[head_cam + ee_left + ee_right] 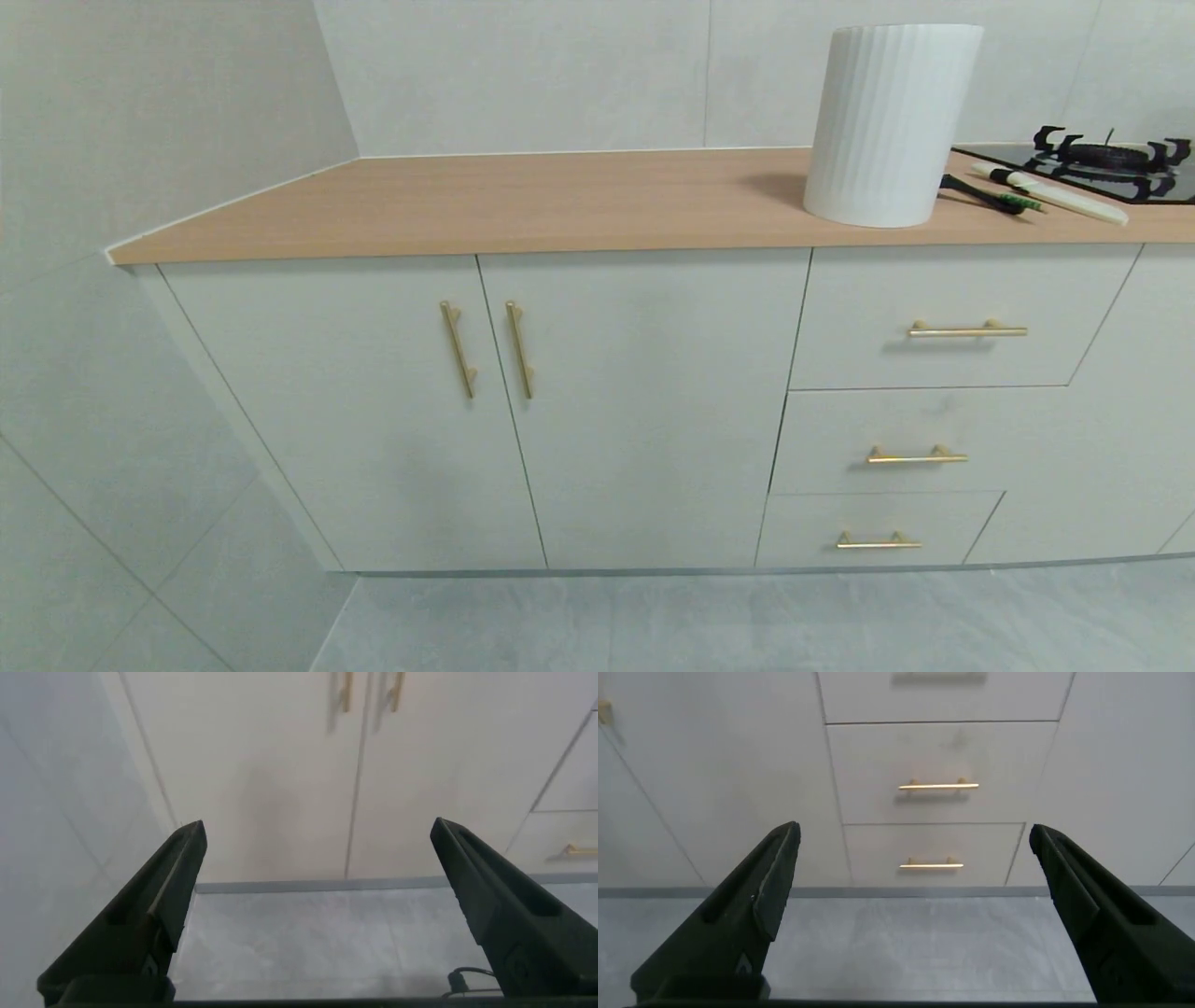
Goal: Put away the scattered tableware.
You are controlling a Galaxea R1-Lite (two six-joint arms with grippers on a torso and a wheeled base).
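Note:
A tall white ribbed holder (887,126) stands on the wooden countertop (523,201) at the right. Beside it lie scattered utensils: a black-handled one (980,194), a green-marked one (1019,199) and a cream-coloured one (1060,194). My left gripper (318,840) hangs low in front of the double cabinet doors, open, nothing between its fingers. My right gripper (915,835) hangs low before the drawers, open and empty as well.
White cabinet doors with gold handles (485,350) sit under the counter. Three drawers with gold handles (966,329) are stacked to the right. A black gas hob (1111,159) is at the far right. Tiled walls close the left corner; grey floor (653,625) lies below.

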